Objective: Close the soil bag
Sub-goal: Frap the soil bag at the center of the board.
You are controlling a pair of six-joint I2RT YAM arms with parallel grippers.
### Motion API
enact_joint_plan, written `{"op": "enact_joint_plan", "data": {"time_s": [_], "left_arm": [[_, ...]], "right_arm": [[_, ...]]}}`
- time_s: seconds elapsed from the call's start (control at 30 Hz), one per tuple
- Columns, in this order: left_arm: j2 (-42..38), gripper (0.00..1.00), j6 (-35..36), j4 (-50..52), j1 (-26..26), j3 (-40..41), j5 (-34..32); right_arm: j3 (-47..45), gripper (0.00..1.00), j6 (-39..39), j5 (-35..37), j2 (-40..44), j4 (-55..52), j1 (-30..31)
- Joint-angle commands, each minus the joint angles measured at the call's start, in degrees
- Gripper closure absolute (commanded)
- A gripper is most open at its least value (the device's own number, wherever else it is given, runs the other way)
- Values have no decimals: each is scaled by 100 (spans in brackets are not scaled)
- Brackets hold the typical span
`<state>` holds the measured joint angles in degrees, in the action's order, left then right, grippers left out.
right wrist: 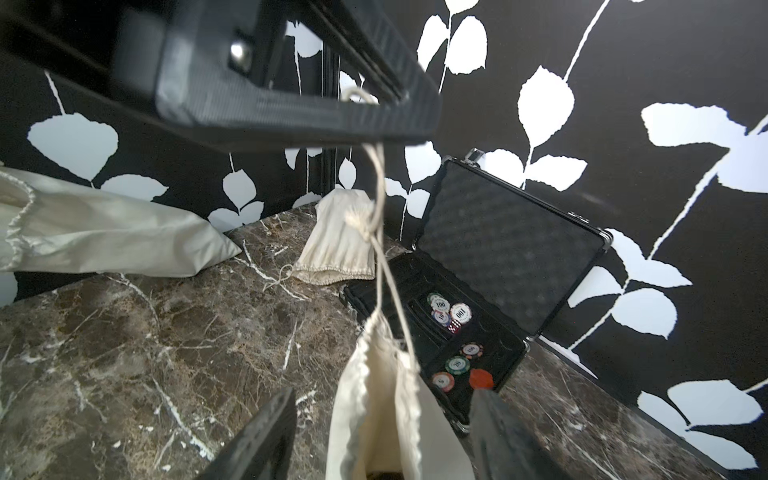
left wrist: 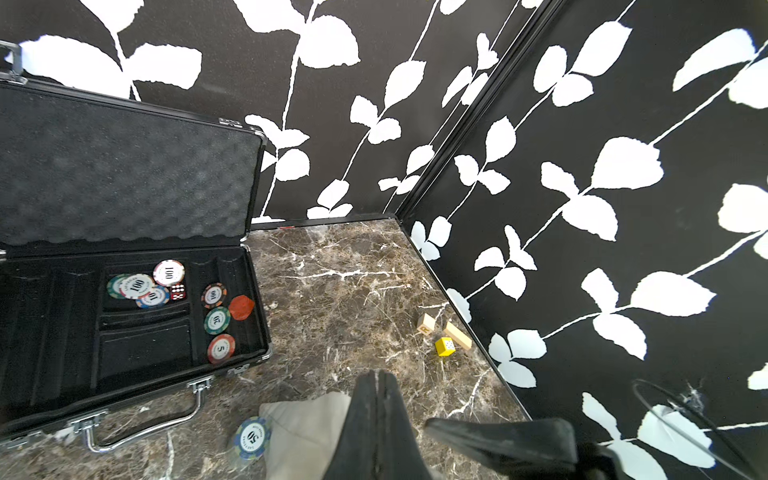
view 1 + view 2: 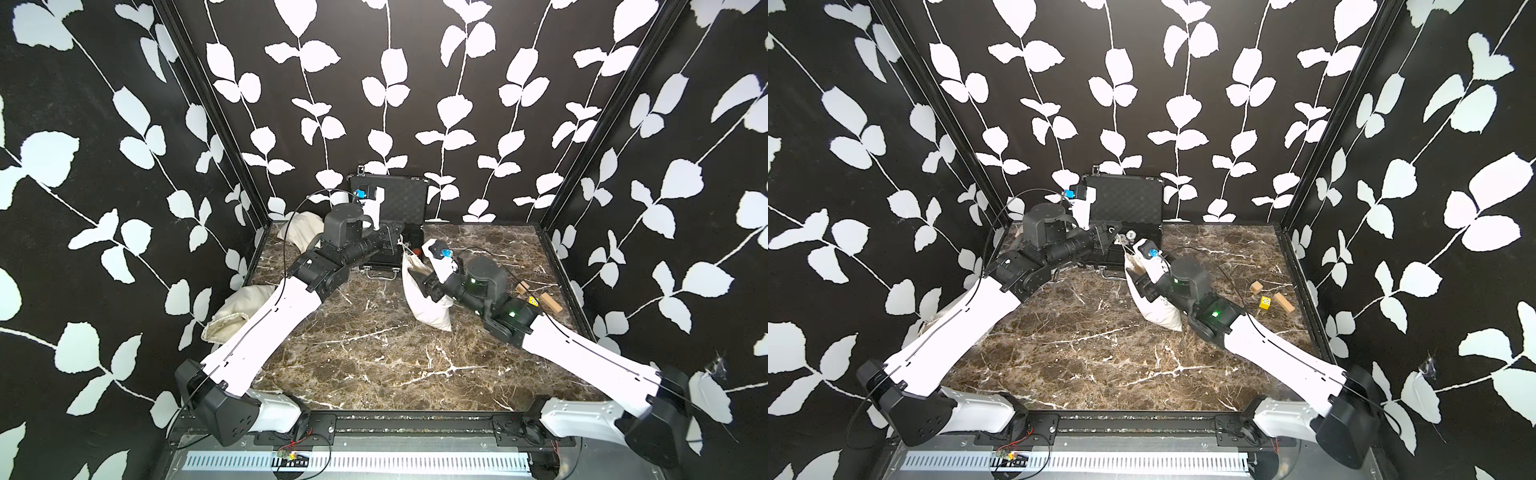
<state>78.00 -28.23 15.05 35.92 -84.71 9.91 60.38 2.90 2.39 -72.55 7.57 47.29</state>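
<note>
Inside my open right gripper (image 1: 382, 395) sits the soil bag (image 3: 428, 307); my left gripper (image 2: 377, 376) clamps its drawstring (image 1: 380, 249) mid-cinch, so I'd pull next.

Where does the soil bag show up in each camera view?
In a top view: soil bag mid-table, before the chip case.
In a top view: likewise mid-table, before the case.
Left wrist: pale cloth beside the shut left gripper.
Right wrist: bag inside the open right gripper, drawstring leading up to the left gripper.
Shared landmark: the open chip case.
</note>
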Motion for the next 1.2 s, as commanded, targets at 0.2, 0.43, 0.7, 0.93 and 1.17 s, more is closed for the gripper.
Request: {"op": "enact_joint_plan", "data": {"time_s": [0.2,0.43,0.7,0.93,1.17], "left_arm": [[-73,100,-261,-376,26,-336,114],[-182,100,-190,-244,29,-531,-21],[-531,100,406,711,-204,-1273,-798],[-781,100,601,945,-308,-1155,-1118],[-878,100,560,1058,-314,-958,-735]], "right_arm": [[860,47,-387,807,-924,433,52],[1194,70,-333,1966,-1281,-216,-89],[19,78,-336,2664,-687,-1633,-1128],[-402,79,6,2155,494,-2321,-2106],[141,76,930,1301,351,-2685,-2350]]}}
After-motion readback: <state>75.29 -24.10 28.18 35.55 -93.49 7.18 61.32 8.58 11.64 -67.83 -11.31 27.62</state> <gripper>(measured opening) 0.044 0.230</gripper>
